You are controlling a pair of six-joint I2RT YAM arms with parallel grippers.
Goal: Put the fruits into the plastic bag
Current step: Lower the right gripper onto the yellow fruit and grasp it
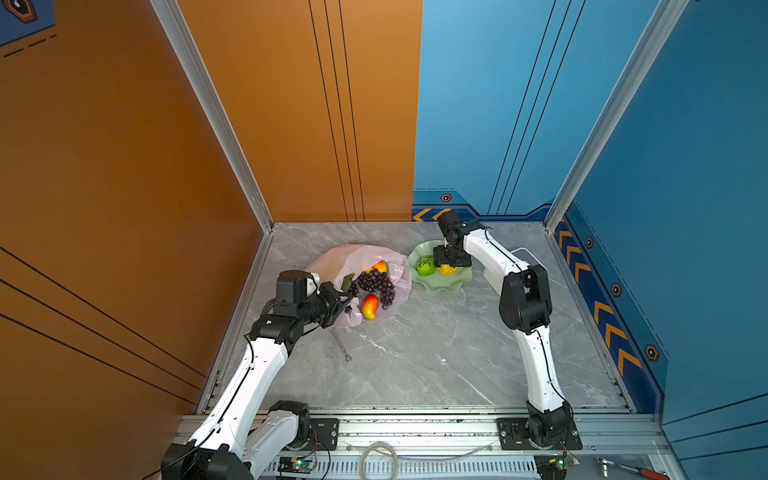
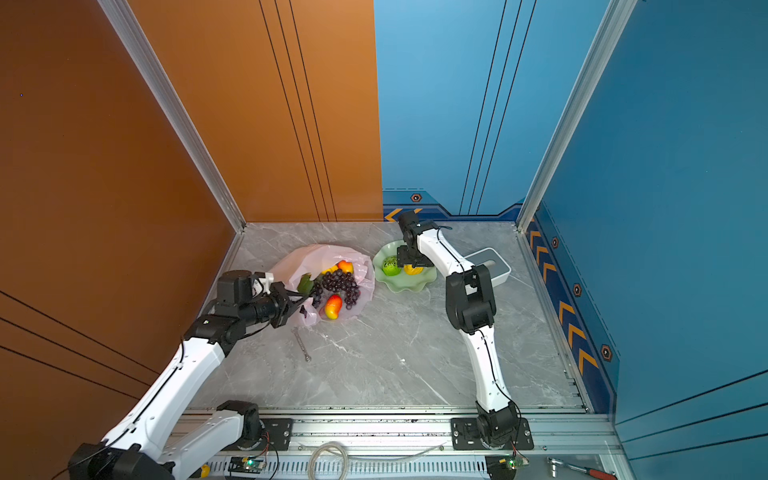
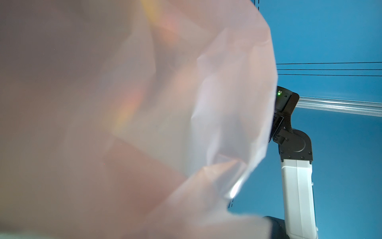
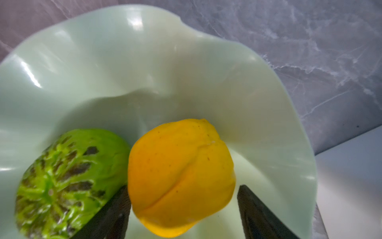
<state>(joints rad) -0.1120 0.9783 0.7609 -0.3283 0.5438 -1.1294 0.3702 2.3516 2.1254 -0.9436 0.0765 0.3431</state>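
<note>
The pale-pink plastic bag [image 1: 332,259] [image 2: 299,257] lies at the back left with its mouth spread open. Dark purple grapes [image 1: 376,282] and two red-orange mangoes [image 1: 370,306] [image 1: 380,266] rest in its mouth. My left gripper [image 1: 347,301] is shut on the bag's near rim, and the film [image 3: 144,103] fills the left wrist view. In the pale green dish [image 1: 444,286] sit a yellow fruit [image 4: 179,175] and a green fruit [image 4: 66,182]. My right gripper [image 4: 183,187] is open and straddles the yellow fruit, with a gap at one finger.
A metal wrench [image 1: 341,345] lies on the marble just in front of the bag. A white-and-grey box [image 2: 490,266] stands right of the dish, behind the right arm. Orange and blue walls close in the table on three sides. Cables and a red-handled tool [image 1: 631,469] lie at the front rail.
</note>
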